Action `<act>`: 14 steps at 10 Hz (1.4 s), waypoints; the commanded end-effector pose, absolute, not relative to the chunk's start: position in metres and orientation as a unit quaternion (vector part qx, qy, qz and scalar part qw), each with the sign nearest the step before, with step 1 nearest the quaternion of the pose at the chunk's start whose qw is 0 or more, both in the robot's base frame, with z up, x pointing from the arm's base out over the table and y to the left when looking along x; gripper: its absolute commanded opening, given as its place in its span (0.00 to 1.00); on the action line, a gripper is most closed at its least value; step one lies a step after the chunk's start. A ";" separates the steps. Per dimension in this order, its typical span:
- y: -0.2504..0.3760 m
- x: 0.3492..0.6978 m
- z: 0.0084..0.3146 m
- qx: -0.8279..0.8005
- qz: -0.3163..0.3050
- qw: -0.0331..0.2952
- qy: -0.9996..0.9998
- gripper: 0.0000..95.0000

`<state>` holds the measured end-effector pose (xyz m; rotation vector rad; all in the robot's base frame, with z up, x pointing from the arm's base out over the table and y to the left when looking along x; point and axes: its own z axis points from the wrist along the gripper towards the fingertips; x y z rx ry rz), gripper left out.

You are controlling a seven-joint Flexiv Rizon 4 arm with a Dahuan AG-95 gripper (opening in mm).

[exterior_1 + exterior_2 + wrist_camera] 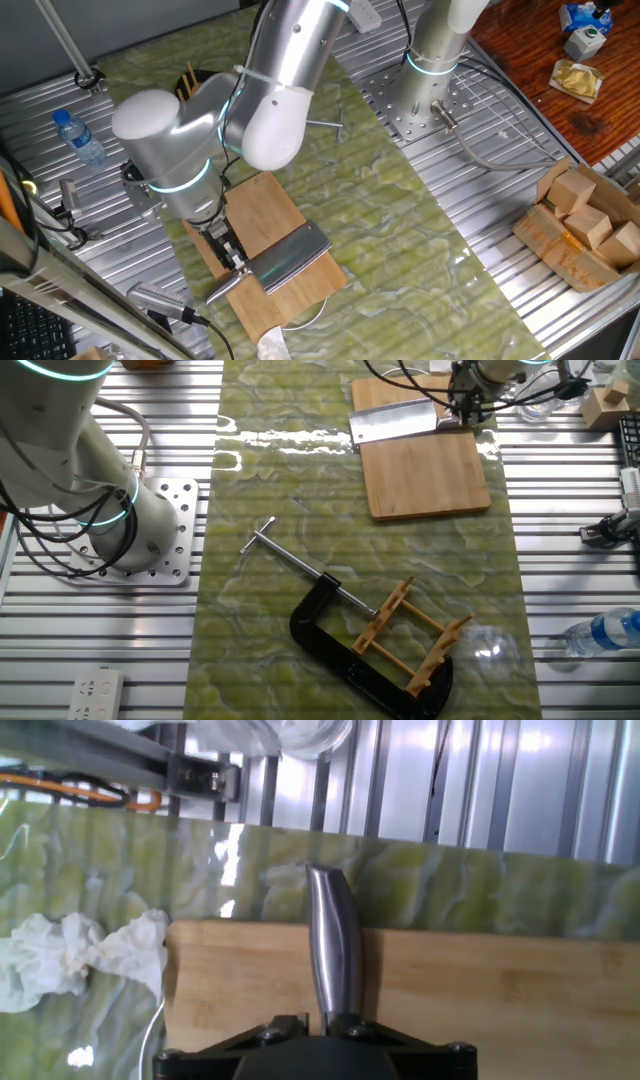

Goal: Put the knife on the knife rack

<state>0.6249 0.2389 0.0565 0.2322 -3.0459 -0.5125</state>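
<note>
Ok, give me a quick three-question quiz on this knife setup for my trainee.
1. Fill in: the tool is at the knife's ____.
2. What does the blade lie on? A) the cutting board B) the knife rack C) nothing, the tool holds it in the air
3. True or false: the knife rack stands on the cutting board.

Key: 1 handle; 2 A; 3 false, it stands apart from it on the green mat.
</note>
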 end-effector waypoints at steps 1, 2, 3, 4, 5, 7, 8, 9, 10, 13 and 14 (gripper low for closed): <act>0.239 0.625 0.051 0.085 -0.161 0.015 -0.983 0.60; 0.240 0.625 0.051 0.086 -0.158 0.015 -0.984 0.60; 0.240 0.625 0.051 0.089 -0.154 0.014 -0.984 0.60; 0.240 0.625 0.051 0.092 -0.149 0.013 -0.984 0.60; 0.240 0.625 0.051 0.093 -0.146 0.013 -0.985 0.60; 0.241 0.625 0.050 0.093 -0.144 0.014 -0.985 0.60; 0.241 0.625 0.050 0.093 -0.142 0.014 -0.985 0.60; 0.241 0.625 0.049 0.095 -0.139 0.015 -0.986 0.60; 0.241 0.625 0.049 0.102 -0.139 0.014 -0.985 0.60; 0.240 0.624 0.050 0.123 -0.134 0.020 -0.983 0.60; 0.240 0.624 0.050 0.137 -0.135 0.023 -0.981 0.60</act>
